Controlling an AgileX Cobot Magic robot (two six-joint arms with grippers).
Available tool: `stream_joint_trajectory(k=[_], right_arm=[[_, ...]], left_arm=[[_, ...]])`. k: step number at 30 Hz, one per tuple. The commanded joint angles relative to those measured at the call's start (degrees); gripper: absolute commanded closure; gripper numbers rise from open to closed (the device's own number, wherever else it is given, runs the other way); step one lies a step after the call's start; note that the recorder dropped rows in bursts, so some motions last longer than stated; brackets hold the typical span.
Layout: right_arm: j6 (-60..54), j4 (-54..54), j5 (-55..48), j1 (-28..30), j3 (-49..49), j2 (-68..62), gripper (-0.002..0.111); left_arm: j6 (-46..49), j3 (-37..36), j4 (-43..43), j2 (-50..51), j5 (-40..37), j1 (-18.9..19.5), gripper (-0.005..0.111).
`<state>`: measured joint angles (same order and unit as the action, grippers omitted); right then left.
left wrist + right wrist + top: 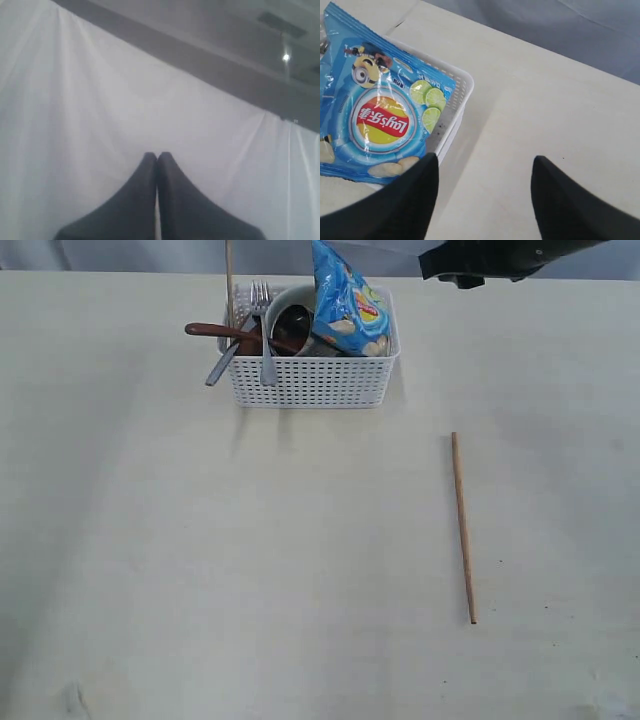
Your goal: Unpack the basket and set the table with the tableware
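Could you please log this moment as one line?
thin wooden chopstick on pale beige table | white perforated plastic basket: loaded | left gripper: shut | right gripper: open, empty

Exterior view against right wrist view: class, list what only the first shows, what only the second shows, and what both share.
Only the exterior view: a chopstick lying alone on the table, and a fork, spoon and knife sticking out of the basket.
Only the right wrist view: the limes printed on the bag.
Both: the basket, the bag standing in it, the right gripper, and the table.
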<state>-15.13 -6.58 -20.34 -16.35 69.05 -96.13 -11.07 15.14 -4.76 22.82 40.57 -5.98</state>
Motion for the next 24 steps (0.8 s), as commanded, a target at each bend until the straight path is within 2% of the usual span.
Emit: stream_joint_trajectory(k=[1,3,5,10,14,20,24], right_arm=[[-0.29,0.67,-0.36,0.24,-0.2,0.43,0.055],[-0.29,0.55,-0.57,0.24,-0.2,0.43,0.055],[-0.15,0.56,-0.94,0.24,-0.2,0.43,0.055],[-0.15,0.56,-0.99,0.24,-0.57,0.43,0.055],[-0.15,0.56,-0.28,0.24,-0.56,0.33,0.055],[-0.15,0.56,-0.1,0.24,-0.56,0.23,0.055],[-0.15,0.41,0.01,0.24,-0.56,0.25,0.055]], left_arm=[[-1.29,10.59,5.42,22.47,-2.65,0.11,0.107],[-3.49,15.73,9.27,32.23,-4.88,0.11,0.104],[-7.78,21.83,14.9,42.09,-8.54,0.11,0.097],[-19.0,37.77,28.06,60.23,-20.7,0.11,0.065],[-22.05,48.62,29.56,69.97,-29.14,0.11,0.04],[-23.84,61.4,29.56,81.07,-39.2,0.11,0.041],[-23.65,65.68,29.56,85.87,-44.23,-0.03,0.041]])
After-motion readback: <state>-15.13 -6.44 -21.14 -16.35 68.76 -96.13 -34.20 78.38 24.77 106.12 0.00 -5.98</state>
